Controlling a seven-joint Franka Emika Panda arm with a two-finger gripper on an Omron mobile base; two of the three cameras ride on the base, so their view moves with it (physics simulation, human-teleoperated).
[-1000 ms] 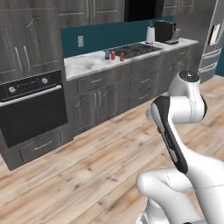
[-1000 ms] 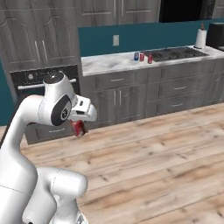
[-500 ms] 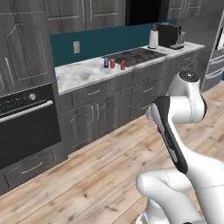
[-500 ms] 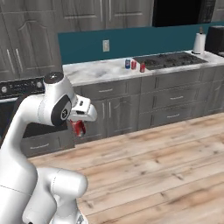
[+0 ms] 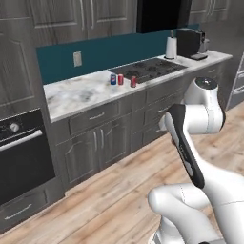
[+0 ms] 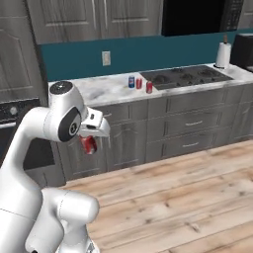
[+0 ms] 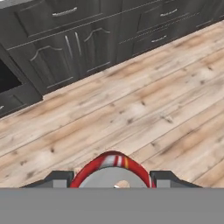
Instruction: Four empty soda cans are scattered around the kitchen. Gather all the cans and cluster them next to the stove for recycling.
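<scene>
Grey cabinets (image 6: pixel 188 126) run along the far wall, and we see them over pale wood floor (image 7: pixel 144 109) planks. On the left a black oven (image 5: pixel 19 157) is built into the cabinets. Over the cabinets lies a marbled worktop (image 5: pixel 81 93), backed by a teal wall strip (image 6: pixel 74 59) with a white outlet (image 6: pixel 105 58). Set into the worktop is the stove (image 6: pixel 190 76), dark and flat, and beyond it stands a white roll (image 6: pixel 223 54) beside a black coffee machine (image 5: pixel 190 42).

Our arm (image 6: pixel 54 128) is folded up close to the base, well back from the worktop. Our gripper (image 6: pixel 89 143) points down toward the floor, and the jaws are closed around a red can (image 6: pixel 89 144); in the hand view we look onto its silver top and red rim (image 7: pixel 111 173) between the two dark fingertips (image 7: pixel 57 178).

Three more cans stand upright on the worktop just beside the stove's left edge: a blue can (image 6: pixel 131 82), then a second red can (image 6: pixel 139 83) near it, and a third red can (image 6: pixel 149 87) nearest the stove and a little forward.
</scene>
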